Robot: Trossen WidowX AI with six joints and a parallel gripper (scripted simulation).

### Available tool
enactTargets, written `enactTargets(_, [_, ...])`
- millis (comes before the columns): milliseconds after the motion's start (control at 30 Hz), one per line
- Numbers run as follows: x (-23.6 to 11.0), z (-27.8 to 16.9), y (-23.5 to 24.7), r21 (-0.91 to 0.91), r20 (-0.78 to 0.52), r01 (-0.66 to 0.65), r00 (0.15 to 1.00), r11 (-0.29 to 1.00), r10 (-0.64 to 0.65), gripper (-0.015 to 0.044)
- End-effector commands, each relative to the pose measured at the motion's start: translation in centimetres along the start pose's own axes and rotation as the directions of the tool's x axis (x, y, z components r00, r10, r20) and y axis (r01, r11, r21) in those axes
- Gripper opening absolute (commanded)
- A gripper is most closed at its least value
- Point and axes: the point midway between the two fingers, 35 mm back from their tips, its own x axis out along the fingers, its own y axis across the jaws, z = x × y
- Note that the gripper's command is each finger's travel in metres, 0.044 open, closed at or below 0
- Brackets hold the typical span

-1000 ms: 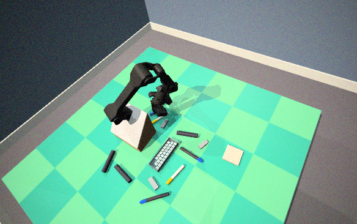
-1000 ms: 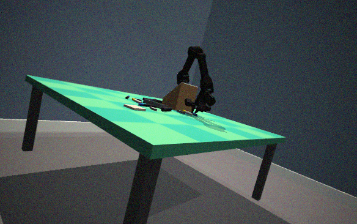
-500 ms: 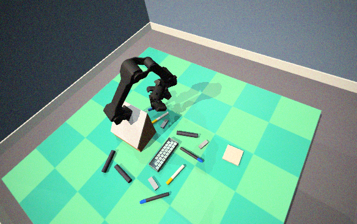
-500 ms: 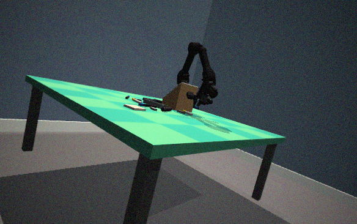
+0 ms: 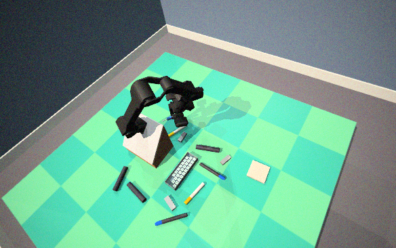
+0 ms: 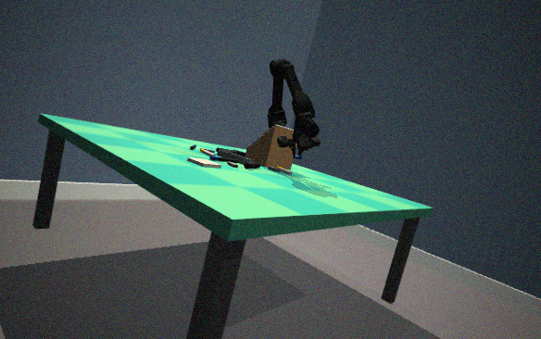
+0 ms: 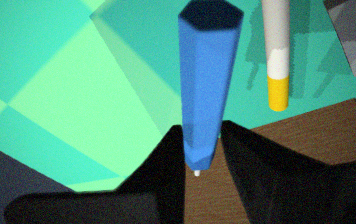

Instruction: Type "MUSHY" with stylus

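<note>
Blue stylus [image 7: 206,85] clamped in pincer [image 7: 202,150], above table [image 6: 259,218].

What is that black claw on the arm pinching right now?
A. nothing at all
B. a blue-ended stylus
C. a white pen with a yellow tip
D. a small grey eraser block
B. In the wrist view the gripper is shut on the blue stylus, whose blue end sits between the two black fingers, while the yellow-tipped pen lies apart on the table.
</note>
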Motion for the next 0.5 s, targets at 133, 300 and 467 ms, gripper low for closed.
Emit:
enactTargets(133, [-1.7,0.0,-1.0,-0.087,0.054,-0.167,0.984,0.982,0.172,0.0000])
enactTargets(300, [-2.9,0.1,-2.0,-0.149,0.106,-0.258,0.956,0.955,0.275,0.0000])
enactTargets(467, [-4.2,0.2,-3.2,-0.214,0.168,-0.328,0.915,0.920,0.366,0.0000])
